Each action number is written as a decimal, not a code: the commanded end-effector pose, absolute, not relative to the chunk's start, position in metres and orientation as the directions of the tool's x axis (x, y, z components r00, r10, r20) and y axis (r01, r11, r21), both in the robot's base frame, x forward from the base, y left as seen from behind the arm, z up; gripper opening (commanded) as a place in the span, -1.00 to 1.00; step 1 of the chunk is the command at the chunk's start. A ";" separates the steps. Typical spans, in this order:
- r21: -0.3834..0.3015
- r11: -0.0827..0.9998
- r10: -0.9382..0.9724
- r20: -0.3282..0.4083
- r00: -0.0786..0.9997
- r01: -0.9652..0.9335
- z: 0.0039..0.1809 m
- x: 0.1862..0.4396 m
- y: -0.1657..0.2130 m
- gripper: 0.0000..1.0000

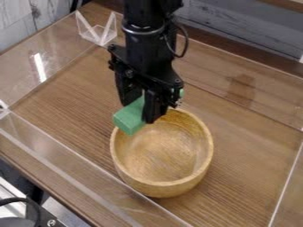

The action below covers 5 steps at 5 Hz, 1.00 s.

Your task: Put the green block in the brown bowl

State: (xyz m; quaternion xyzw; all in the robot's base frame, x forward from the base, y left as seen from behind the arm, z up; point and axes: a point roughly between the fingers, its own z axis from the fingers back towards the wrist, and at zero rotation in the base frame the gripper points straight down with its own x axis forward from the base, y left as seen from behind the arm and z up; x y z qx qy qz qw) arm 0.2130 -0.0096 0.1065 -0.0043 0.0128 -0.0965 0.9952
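Observation:
The green block (pixel 129 119) hangs between the fingers of my black gripper (pixel 142 113), which points straight down and is shut on it. The block is just above the far left rim of the brown bowl (pixel 166 158), a round light wooden bowl standing on the table near the front. Part of the block is hidden behind the gripper's fingers. The bowl's inside holds nothing.
The wooden table (pixel 71 89) is enclosed by clear acrylic walls (pixel 35 66) on the left and front. A grey wall runs along the back. A dark edge of the table shows at the lower left.

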 end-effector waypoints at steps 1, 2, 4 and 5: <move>-0.006 0.982 -0.186 0.034 0.982 0.186 0.118 0.215 -0.014 -1.00; -0.011 0.984 -0.178 0.036 0.983 0.179 0.117 0.214 -0.017 -1.00; -0.020 0.986 -0.163 0.042 0.986 0.164 0.113 0.212 -0.024 -1.00; -0.027 0.987 -0.156 0.046 0.987 0.158 0.110 0.212 -0.027 -1.00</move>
